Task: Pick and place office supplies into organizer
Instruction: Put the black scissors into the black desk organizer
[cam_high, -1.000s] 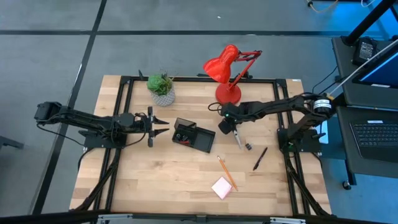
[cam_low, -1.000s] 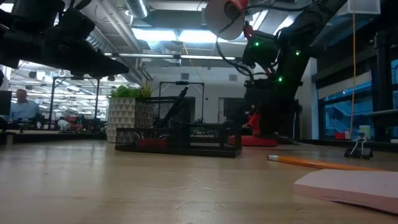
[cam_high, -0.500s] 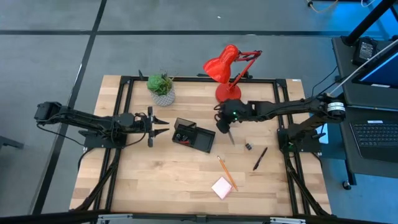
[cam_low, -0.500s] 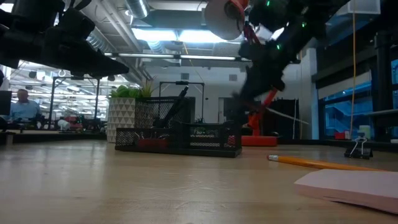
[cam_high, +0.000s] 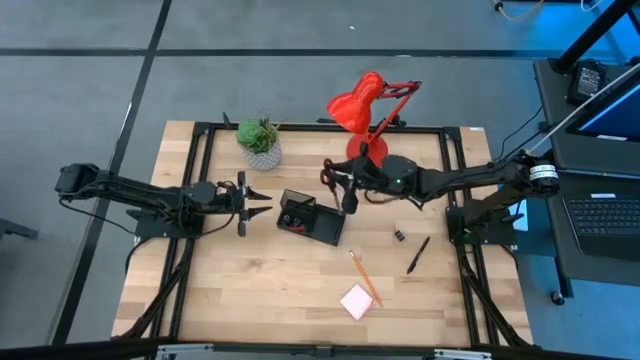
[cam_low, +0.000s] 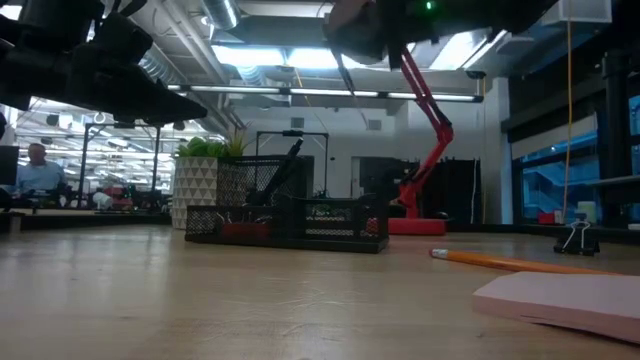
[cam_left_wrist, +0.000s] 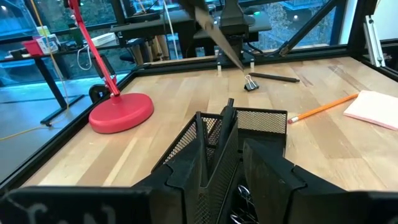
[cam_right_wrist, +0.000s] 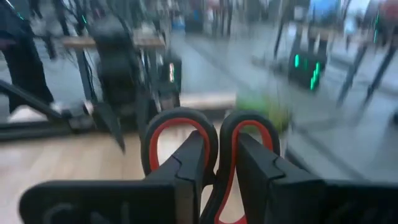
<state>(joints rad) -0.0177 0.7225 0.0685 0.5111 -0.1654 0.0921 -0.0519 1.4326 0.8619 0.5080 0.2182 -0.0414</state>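
My right gripper (cam_high: 342, 188) hangs above the table just right of the black mesh organizer (cam_high: 312, 218), in front of the lamp, and is shut on the red-handled scissors (cam_right_wrist: 214, 134). The left wrist view shows the scissors' blade (cam_left_wrist: 217, 40) slanting down in the air beyond the organizer (cam_left_wrist: 249, 121). My left gripper (cam_high: 258, 198) waits open, level with the organizer on its left. On the wood lie an orange pencil (cam_high: 362, 275), a pink sticky-note pad (cam_high: 356, 300), a black pen (cam_high: 418, 254) and a small black clip (cam_high: 398, 235). My right gripper pinches the scissors between its two fingers (cam_right_wrist: 186, 171) at the base of the red handle loops (cam_right_wrist: 180, 134); the loops stand out beyond the fingertips. The scissors are lifted clear of the table, with the blade (cam_left_wrist: 217, 40) slanting downward below the gripper.
A red desk lamp (cam_high: 365, 110) stands at the far edge right behind my right gripper, and a potted plant (cam_high: 260, 140) stands far left of the organizer. Black frame rails run along the table's edges. Bare wood lies near and left of the organizer.
My right gripper has carried the scissors up and toward the table's left, from near the clip to beside the organizer's right end, turning as it went; it has risen out of the low view's middle. The scissors now hang higher above the wood.
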